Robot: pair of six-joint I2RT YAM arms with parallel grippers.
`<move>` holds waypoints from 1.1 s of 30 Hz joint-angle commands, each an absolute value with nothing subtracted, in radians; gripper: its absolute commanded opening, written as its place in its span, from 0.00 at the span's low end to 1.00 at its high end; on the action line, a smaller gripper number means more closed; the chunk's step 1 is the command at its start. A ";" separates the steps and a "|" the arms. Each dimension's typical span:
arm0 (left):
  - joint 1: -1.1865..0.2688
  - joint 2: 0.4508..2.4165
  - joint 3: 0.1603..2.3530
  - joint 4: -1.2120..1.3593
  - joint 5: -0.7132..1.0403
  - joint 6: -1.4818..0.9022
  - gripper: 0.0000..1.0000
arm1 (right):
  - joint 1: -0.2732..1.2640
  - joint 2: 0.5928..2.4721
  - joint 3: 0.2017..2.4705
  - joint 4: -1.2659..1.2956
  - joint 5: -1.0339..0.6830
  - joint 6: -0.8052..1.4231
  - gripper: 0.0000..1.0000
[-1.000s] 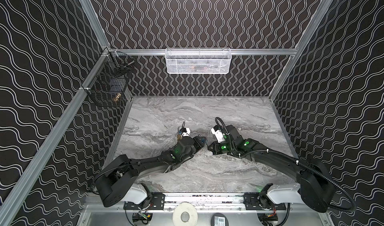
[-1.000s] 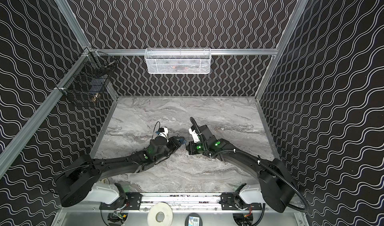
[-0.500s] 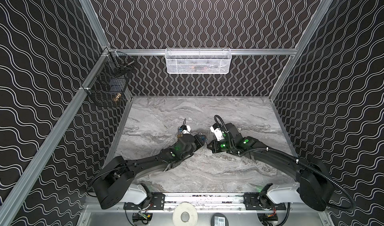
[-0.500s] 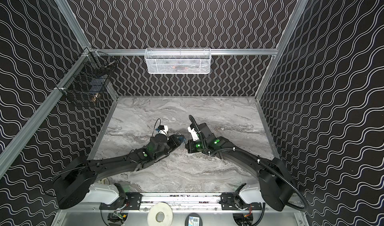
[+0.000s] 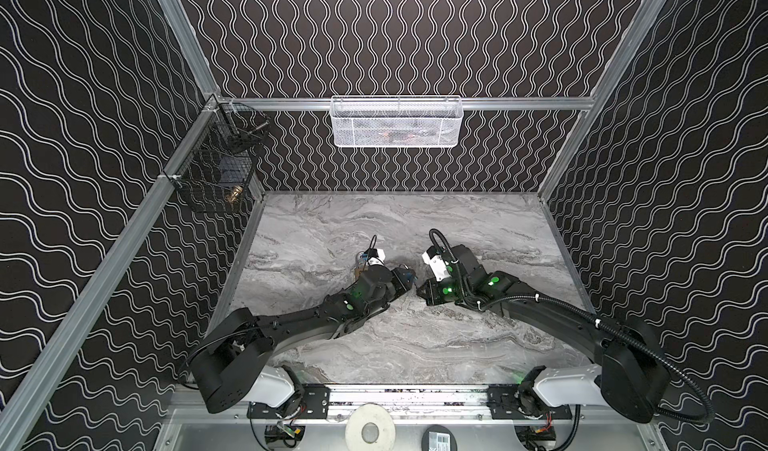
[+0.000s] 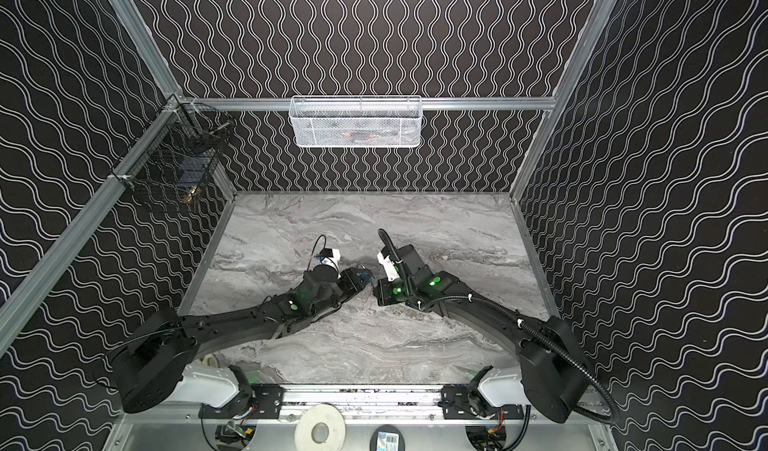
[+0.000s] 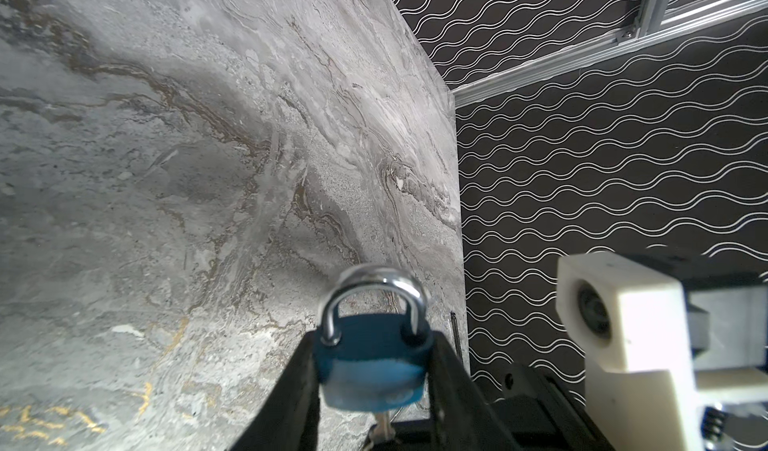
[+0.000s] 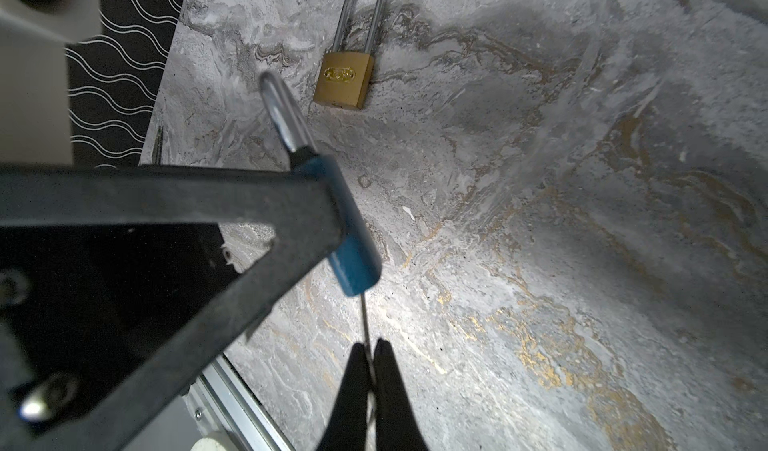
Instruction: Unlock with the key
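A blue padlock (image 7: pixel 374 366) with a silver shackle (image 7: pixel 374 291) sits between the black fingers (image 7: pixel 297 390) of my left gripper (image 7: pixel 374 370), which is shut on its body. In the right wrist view the padlock (image 8: pixel 353 237) hangs above the table. The thin silver key (image 8: pixel 365 324) runs from its lower end to my right gripper (image 8: pixel 369 345), which is shut on it. The key (image 7: pixel 384 426) also shows in the left wrist view, under the lock. In both top views the two grippers (image 5: pixel 409 280) (image 5: pixel 420 293) meet tip to tip at mid-table.
A brass padlock (image 8: pixel 344 79) with a long shackle lies flat on the marble table (image 5: pixel 415 228) behind the left arm. A white mesh basket (image 5: pixel 397 120) hangs on the back wall. A black wire basket (image 5: pixel 220 166) hangs at the back left corner.
The left arm has shifted slightly toward the right gripper. The right arm has barely moved, and both grips are the same.
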State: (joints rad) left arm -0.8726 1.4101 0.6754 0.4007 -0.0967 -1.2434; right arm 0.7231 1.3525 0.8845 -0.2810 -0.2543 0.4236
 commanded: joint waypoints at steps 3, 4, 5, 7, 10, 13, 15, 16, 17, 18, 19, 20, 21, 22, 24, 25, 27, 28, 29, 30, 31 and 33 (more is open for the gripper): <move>-0.882 1.395 0.688 0.402 0.066 -1.236 0.15 | 0.725 1.327 0.890 -0.103 -0.233 0.367 0.00; -0.882 1.392 0.689 0.391 0.062 -1.238 0.15 | 0.726 1.323 0.886 -0.110 -0.220 0.360 0.00; -0.882 1.388 0.690 0.376 0.057 -1.240 0.15 | 0.726 1.316 0.877 -0.109 -0.204 0.355 0.00; -0.882 1.389 0.688 0.358 0.059 -1.257 0.16 | 0.726 1.300 0.856 -0.092 -0.170 0.360 0.00; -0.882 1.412 0.670 0.410 0.071 -1.307 0.16 | 0.727 1.286 0.837 -0.072 -0.149 0.369 0.00; -0.882 1.442 0.655 0.481 0.078 -1.344 0.16 | 0.727 1.278 0.819 -0.039 -0.170 0.374 0.00; -0.882 1.457 0.653 0.509 0.081 -1.357 0.15 | 0.727 1.279 0.813 -0.027 -0.189 0.376 0.00; -0.882 1.460 0.653 0.514 0.082 -1.358 0.15 | 0.727 1.282 0.812 -0.022 -0.202 0.376 0.00; -0.882 1.461 0.658 0.509 0.083 -1.353 0.15 | 0.727 1.287 0.813 -0.017 -0.224 0.373 0.00; -0.882 1.461 0.663 0.498 0.084 -1.346 0.15 | 0.727 1.295 0.819 -0.020 -0.244 0.372 0.00; -0.882 1.460 0.666 0.489 0.084 -1.341 0.15 | 0.727 1.304 0.824 -0.022 -0.266 0.369 0.00; -0.882 1.459 0.671 0.481 0.087 -1.332 0.15 | 0.727 1.316 0.834 -0.031 -0.286 0.359 0.00; -0.882 1.459 0.677 0.465 0.090 -1.325 0.15 | 0.727 1.323 0.848 -0.058 -0.279 0.352 0.00; -0.882 1.456 0.678 0.455 0.092 -1.321 0.15 | 0.727 1.325 0.850 -0.066 -0.269 0.350 0.00; -0.882 1.448 0.671 0.450 0.096 -1.320 0.15 | 0.727 1.322 0.835 -0.058 -0.250 0.348 0.00; -0.882 1.439 0.662 0.451 0.089 -1.322 0.15 | 0.727 1.316 0.826 -0.053 -0.243 0.350 0.00; -0.877 1.422 0.649 0.444 0.074 -1.322 0.15 | 0.727 1.307 0.819 -0.065 -0.240 0.344 0.00; -0.873 1.415 0.644 0.448 0.069 -1.323 0.15 | 0.726 1.302 0.817 -0.073 -0.239 0.342 0.00; -0.870 1.410 0.638 0.452 0.065 -1.324 0.15 | 0.727 1.296 0.810 -0.075 -0.243 0.342 0.00; -0.868 1.406 0.635 0.452 0.060 -1.324 0.15 | 0.727 1.290 0.801 -0.076 -0.244 0.344 0.00; -0.867 1.404 0.631 0.455 0.052 -1.327 0.15 | 0.727 1.282 0.791 -0.069 -0.249 0.347 0.00; -0.867 1.398 0.615 0.477 0.027 -1.337 0.15 | 0.727 1.271 0.771 -0.064 -0.263 0.347 0.00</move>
